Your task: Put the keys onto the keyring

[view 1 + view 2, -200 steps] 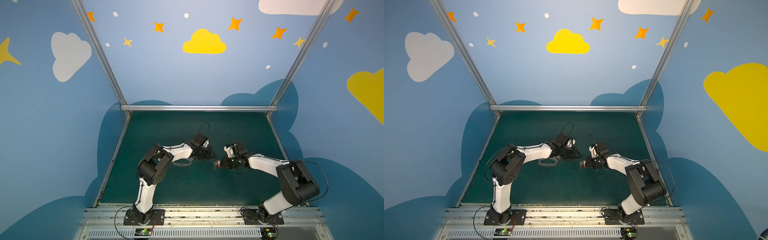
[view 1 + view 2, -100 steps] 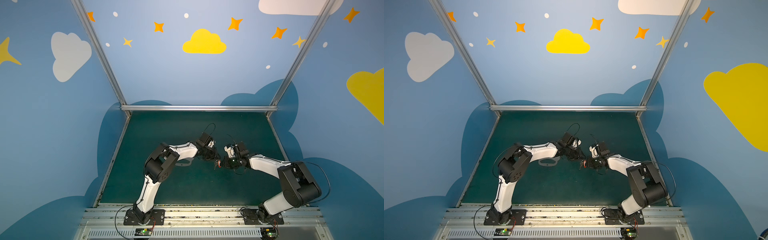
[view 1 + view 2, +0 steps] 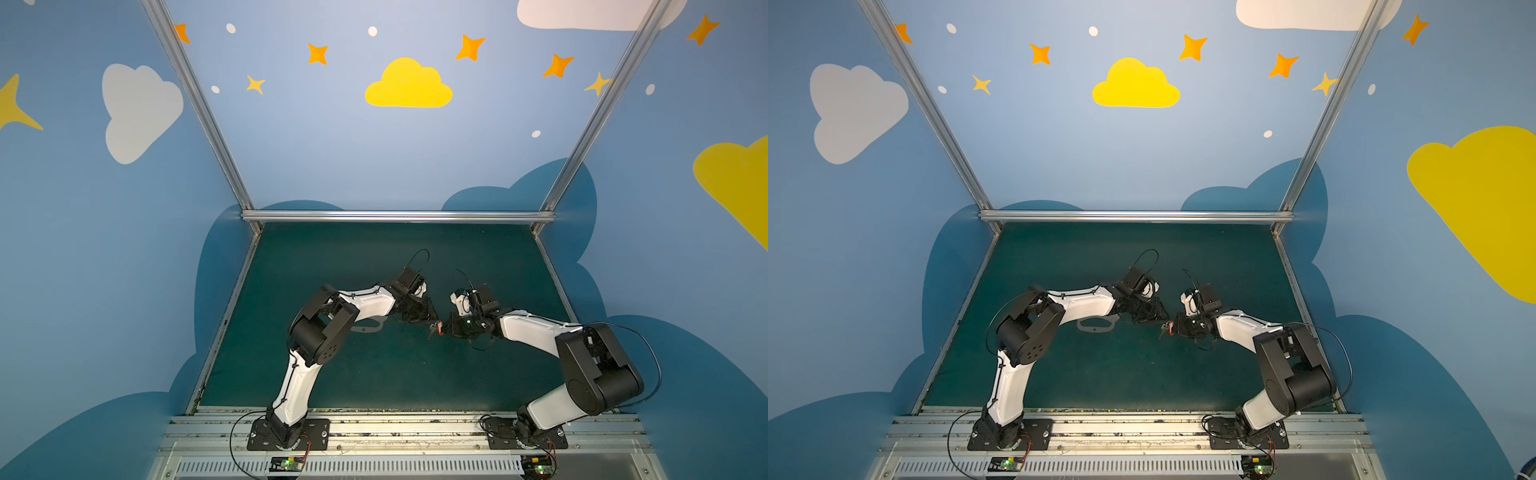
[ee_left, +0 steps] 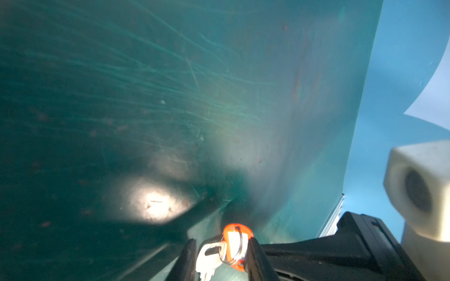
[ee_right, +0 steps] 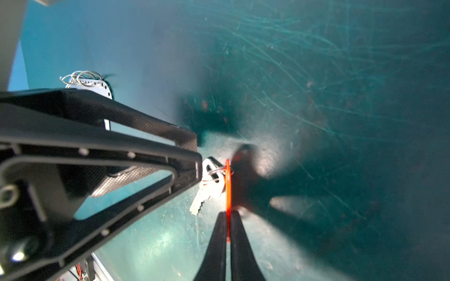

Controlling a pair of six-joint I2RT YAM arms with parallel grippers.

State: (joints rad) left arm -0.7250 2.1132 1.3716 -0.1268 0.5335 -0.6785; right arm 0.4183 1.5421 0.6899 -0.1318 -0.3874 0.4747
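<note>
Hanging over the middle of the green table (image 3: 332, 374), the keys (image 3: 434, 329) (image 3: 1167, 328), one silver key joined to a red-orange tag, sit between two robot hands in both top views. The right hand (image 5: 227, 214), at 3 o'clock of the keys, has its fingers pressed together on the thin edge of the tag, and the key dangles beside it. The left hand (image 4: 222, 240) points in from 10 o'clock. In its wrist view its fingers stand apart with key and tag between them; whether they press on either cannot be told. At 9 o'clock of the keys, partly under the left arm, a flat grey holed plate (image 3: 368, 329) lies on the table. In the right wrist view several keyrings (image 5: 81, 76), thin silver wire loops, sit at one end of that plate.
</note>
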